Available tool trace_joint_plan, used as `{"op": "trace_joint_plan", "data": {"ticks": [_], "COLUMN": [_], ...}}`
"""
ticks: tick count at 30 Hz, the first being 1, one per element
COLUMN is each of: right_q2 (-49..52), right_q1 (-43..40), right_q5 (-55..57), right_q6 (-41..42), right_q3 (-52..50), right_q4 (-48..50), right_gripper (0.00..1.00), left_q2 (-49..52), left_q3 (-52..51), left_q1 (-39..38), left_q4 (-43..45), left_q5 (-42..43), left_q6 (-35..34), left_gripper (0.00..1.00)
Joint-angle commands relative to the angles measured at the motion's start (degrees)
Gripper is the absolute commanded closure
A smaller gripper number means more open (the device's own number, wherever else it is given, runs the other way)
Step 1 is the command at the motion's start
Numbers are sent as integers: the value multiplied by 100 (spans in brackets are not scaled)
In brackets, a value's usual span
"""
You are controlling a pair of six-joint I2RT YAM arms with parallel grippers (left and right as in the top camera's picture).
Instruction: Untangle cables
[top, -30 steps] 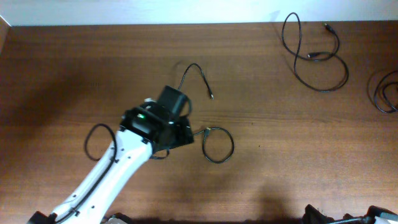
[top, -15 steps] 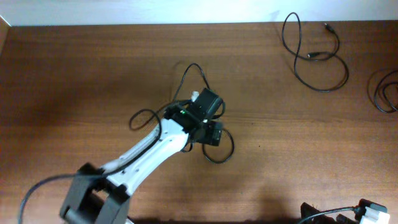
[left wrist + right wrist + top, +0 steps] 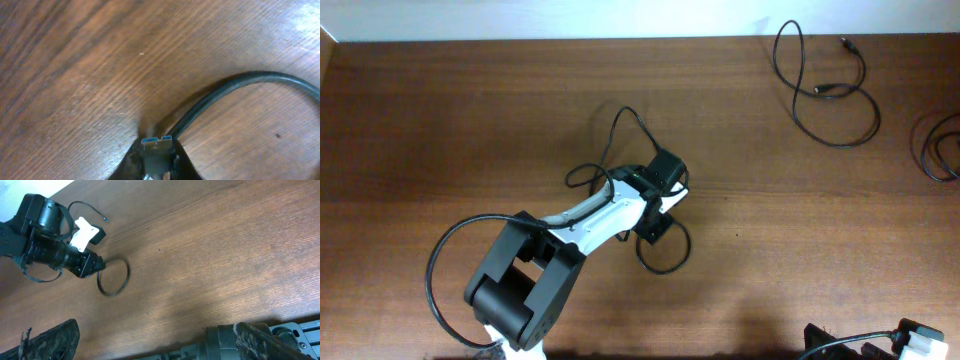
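At the table's middle, the plug (image 3: 156, 143) of one looped cable (image 3: 240, 81) is clamped in the left gripper (image 3: 157, 157), and its loop is not yet pulled straight. Other cables (image 3: 828, 90) are laid apart at the far right, while the right gripper (image 3: 150, 342) is held wide open and empty.

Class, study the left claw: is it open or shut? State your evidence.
Shut. In the left wrist view the left claw is clamped on the plug of a black cable, with no gap showing beside it.

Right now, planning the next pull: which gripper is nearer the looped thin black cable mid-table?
Left: the left gripper is shut on the black cable's plug; the right gripper hangs open far to its right.
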Motion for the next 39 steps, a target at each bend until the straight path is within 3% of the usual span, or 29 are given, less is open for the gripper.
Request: {"op": "trace_joint_plan", "data": {"ticks": [1,5,8,14,18,20,22,24,27,30,32,33,36,37,39], "right_q2": [-44,-44,-44,-44,-44,-44,-44,-44,-44,-44,-42,15,411,774,1519], "right_q1": [-33,-33,-33,-33,-33,-33,-33,-33,-33,-33,-33,-33,-31,-4,308], "right_q5": [52,55,52,28,-544,-625,-737,-933,-1008,-1755,-2940,-3318,-3390,-3672,-3814], "right_q6": [50,50,50,48,48,48,48,46,92,1298,1985,2194,3185,3477,3480], "right_q3": [-15,-15,-15,-26,-345,-570,-896,-1115,-1456,-1888,-2494,-3274,-3934,-4157,-4190], "right_q4": [22,31,28,118,415,457,457,501,667,1429,2752,4061,5123,5895,6830], "right_gripper": [1,1,1,1,2,1,1,1,2,1,1,1,1,1,1], "left_q2": [142,-267,-1056,-2813,-3936,-4214,-4325,-4328,-4483,-4841,-5040,-5010,-4850,-4752,-4597], "left_q3": [50,1228,2271,2852,2852,2852,2852,2852,2935,3254,3303,3300,3300,3300,3300], "left_q1": [-11,-9,-13,-13,-13,-13,-13,-13,-13,-13,-13,-13,-13,-13,-13], "left_q4": [-236,-1827,-2308,-2275,-1657,-1532,-1537,-1471,-957,-649,-721,-918,-914,-890,-824], "left_q5": [247,-160,-138,-186,-98,-422,-1268,-1272,-737,-883,-1333,-1825,-1904,-1904,-1928], "left_q6": [39,-155,-514,-691,-1279,-1316,-1875,-2463,-2583,-2581,-2577,-2579,-2581,-2581,-2581], "left_gripper": [100,100,100,100,100,100,100,100,100,100,100,100,100,100,100]}}
